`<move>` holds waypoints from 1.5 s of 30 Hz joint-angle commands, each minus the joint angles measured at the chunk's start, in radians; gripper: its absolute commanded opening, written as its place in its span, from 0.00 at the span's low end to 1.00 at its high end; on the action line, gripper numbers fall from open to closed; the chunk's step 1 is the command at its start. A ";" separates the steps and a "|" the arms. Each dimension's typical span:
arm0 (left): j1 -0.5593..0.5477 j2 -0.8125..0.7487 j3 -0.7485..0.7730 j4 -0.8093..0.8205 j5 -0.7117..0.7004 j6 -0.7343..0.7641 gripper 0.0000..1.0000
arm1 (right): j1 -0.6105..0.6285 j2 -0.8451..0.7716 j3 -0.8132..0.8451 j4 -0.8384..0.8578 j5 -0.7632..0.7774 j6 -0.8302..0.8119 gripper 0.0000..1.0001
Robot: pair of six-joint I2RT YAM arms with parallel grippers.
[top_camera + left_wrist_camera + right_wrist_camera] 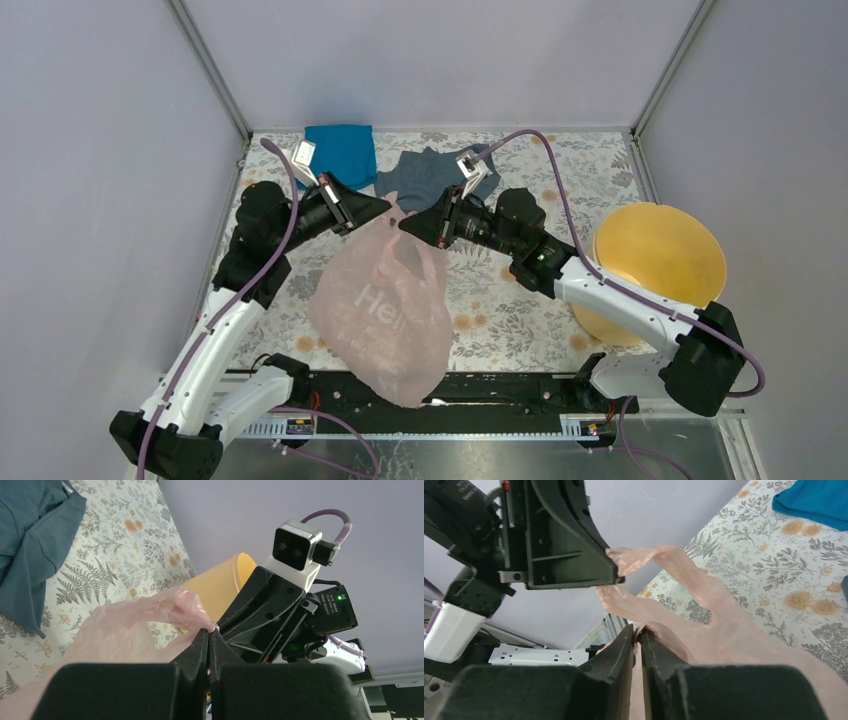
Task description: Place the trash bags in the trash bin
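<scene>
A thin pale-pink trash bag (385, 305) hangs above the table's middle, held up by both grippers at its top. My left gripper (385, 209) is shut on one top edge of the bag (150, 617). My right gripper (404, 226) is shut on the other top edge of the bag (704, 610), a short way from the left one. The yellow-orange trash bin (658, 268) stands at the right side of the table, partly behind my right arm. It also shows in the left wrist view (220, 585) beyond the bag.
A bright blue folded cloth (342, 152) lies at the back left and a grey-blue garment (432, 176) at the back middle, both behind the grippers. The floral tablecloth (520, 310) covers the table. Grey walls close in on three sides.
</scene>
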 commanded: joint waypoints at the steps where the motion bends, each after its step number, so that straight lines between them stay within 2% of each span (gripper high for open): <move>1: -0.007 0.016 -0.033 0.108 0.043 -0.034 0.00 | 0.000 -0.027 -0.022 0.235 0.002 0.068 0.21; 4: -0.006 0.031 -0.034 0.111 0.048 -0.038 0.00 | 0.000 -0.005 -0.033 0.298 -0.049 0.049 0.34; 9: -0.007 0.054 -0.024 0.111 0.044 -0.044 0.00 | 0.000 0.026 -0.028 0.289 -0.078 -0.013 0.49; 18: -0.007 0.069 0.017 0.115 0.052 -0.044 0.00 | 0.001 0.072 0.012 0.173 -0.005 -0.134 0.69; 28: -0.012 0.096 0.022 0.132 0.088 -0.059 0.00 | 0.000 0.163 0.088 0.212 -0.013 -0.140 0.71; 30: -0.015 0.098 0.022 0.133 0.096 -0.055 0.00 | 0.001 0.172 0.098 0.221 -0.001 -0.140 0.68; 31: -0.014 0.098 0.025 0.132 0.100 -0.052 0.00 | 0.001 0.175 0.100 0.228 0.002 -0.137 0.64; 32: -0.015 0.097 0.027 0.131 0.103 -0.047 0.04 | 0.000 0.177 0.100 0.237 0.001 -0.133 0.52; 33: -0.015 0.092 0.033 0.130 0.105 -0.040 0.11 | 0.001 0.178 0.099 0.241 0.002 -0.129 0.36; 34: -0.014 0.087 0.046 0.116 0.101 -0.021 0.22 | 0.001 0.174 0.098 0.232 0.008 -0.129 0.22; 36: -0.013 0.072 0.102 0.041 0.072 0.053 0.48 | 0.001 0.151 0.096 0.176 0.045 -0.147 0.00; 38: -0.013 0.054 0.179 -0.071 0.009 0.144 0.70 | 0.001 0.101 0.092 0.089 0.108 -0.180 0.00; 40: -0.013 0.028 0.252 -0.198 -0.075 0.232 0.86 | 0.001 0.024 0.080 0.013 0.178 -0.234 0.00; 42: -0.013 0.004 0.303 -0.274 -0.158 0.298 0.97 | 0.000 -0.065 0.080 -0.071 0.275 -0.293 0.00; 45: -0.013 -0.039 0.333 -0.344 -0.287 0.353 0.99 | 0.000 -0.190 0.128 -0.222 0.410 -0.424 0.00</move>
